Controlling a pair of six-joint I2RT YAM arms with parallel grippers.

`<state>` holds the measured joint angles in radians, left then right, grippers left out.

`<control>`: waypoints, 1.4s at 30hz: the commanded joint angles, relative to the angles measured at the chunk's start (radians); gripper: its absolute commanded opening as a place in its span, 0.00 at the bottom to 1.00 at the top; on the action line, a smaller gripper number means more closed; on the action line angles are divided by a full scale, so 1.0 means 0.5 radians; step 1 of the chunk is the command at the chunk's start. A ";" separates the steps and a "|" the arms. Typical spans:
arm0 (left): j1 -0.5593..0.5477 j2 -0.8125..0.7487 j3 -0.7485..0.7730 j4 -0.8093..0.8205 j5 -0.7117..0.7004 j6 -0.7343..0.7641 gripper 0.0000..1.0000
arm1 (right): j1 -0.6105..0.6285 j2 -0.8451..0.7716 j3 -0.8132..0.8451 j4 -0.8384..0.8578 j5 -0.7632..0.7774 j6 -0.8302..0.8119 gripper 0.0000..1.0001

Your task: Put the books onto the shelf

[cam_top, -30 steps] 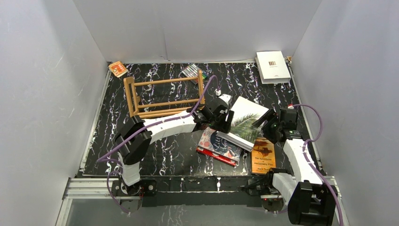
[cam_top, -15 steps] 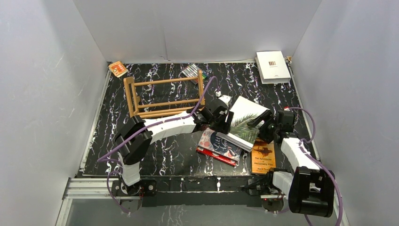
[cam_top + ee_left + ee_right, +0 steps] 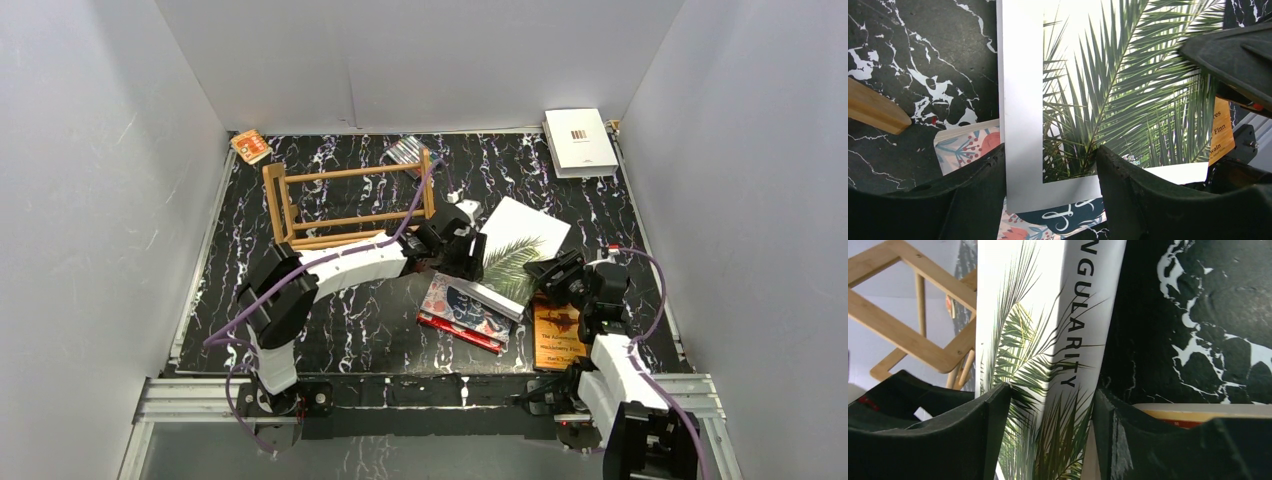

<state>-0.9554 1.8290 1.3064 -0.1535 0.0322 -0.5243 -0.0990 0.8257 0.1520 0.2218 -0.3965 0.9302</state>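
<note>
Both my left gripper and right gripper clamp the palm-leaf book (opposite edges); I should lift level toward the shelf at ten o'clock.

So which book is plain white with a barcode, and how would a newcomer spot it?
Start at the black marbled table and go to its far right corner, beyond the right arm. The plain white book lies flat there alone, its only mark a small barcode; the other white book shows palm leaves.
</note>
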 commanded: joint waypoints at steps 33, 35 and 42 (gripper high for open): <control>0.244 -0.406 -0.110 0.196 0.586 -0.090 0.65 | -0.001 -0.321 0.404 0.032 -0.539 -0.386 0.45; 0.261 -0.466 -0.095 0.171 0.557 -0.085 0.68 | 0.001 -0.340 0.484 -0.073 -0.508 -0.461 0.46; 0.339 -0.698 -0.054 0.049 0.417 -0.065 0.77 | 0.010 -0.332 0.766 -0.354 -0.367 -0.633 0.45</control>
<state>-0.8120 1.5761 1.2293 -0.0906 0.2710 -0.5690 -0.1013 0.6647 0.4351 0.1104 -0.6235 0.6983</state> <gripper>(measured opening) 0.755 0.478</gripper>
